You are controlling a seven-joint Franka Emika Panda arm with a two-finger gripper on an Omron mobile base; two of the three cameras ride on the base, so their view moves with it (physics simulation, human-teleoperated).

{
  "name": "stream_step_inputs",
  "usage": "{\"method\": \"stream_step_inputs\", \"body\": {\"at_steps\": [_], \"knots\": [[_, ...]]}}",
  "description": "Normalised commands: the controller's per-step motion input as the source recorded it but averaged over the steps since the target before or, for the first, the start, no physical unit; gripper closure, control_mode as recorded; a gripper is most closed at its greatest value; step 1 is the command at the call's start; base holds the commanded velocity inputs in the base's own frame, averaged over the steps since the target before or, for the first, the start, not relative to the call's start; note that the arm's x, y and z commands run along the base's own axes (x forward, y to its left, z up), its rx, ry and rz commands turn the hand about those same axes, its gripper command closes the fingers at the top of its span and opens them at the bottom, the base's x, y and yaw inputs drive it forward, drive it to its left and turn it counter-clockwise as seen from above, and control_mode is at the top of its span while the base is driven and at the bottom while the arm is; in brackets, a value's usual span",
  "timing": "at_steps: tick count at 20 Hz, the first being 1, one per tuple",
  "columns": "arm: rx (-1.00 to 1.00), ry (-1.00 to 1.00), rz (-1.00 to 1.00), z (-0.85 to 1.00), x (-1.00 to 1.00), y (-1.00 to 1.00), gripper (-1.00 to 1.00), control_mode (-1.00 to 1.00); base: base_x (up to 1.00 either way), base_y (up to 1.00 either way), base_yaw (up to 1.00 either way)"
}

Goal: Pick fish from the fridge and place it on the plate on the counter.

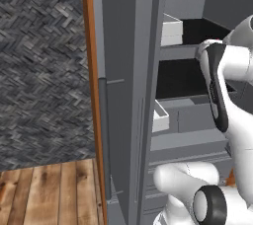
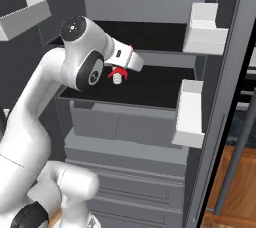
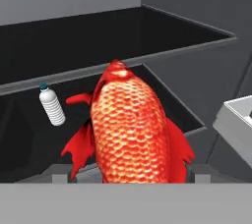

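Grey fridge interior, gripper pinching red-orange fish, white bottle behind, door bins alongside.

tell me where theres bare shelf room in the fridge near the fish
Bare dark shelf floor runs behind the red-orange scaly fish, up to the grey fridge back wall. Tighter at left, by the small white water bottle, and at right by the white door bin.
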Motion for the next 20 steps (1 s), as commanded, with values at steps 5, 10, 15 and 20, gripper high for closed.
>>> {"method": "stream_step_inputs", "body": {"at_steps": [5,10,15,20], "knots": [[0.09,0.05,-0.03,0.0,-1.0,0.07,1.0,-1.0,0.0,0.0,0.0],[0.01,0.17,0.0,0.0,-1.0,0.36,1.0,-1.0,0.0,0.0,0.0],[0.0,0.22,0.0,0.0,-0.81,0.74,1.0,-1.0,0.0,0.0,0.0],[0.0,0.17,0.0,0.0,-0.78,0.53,1.0,-1.0,0.0,0.0,0.0]]}}
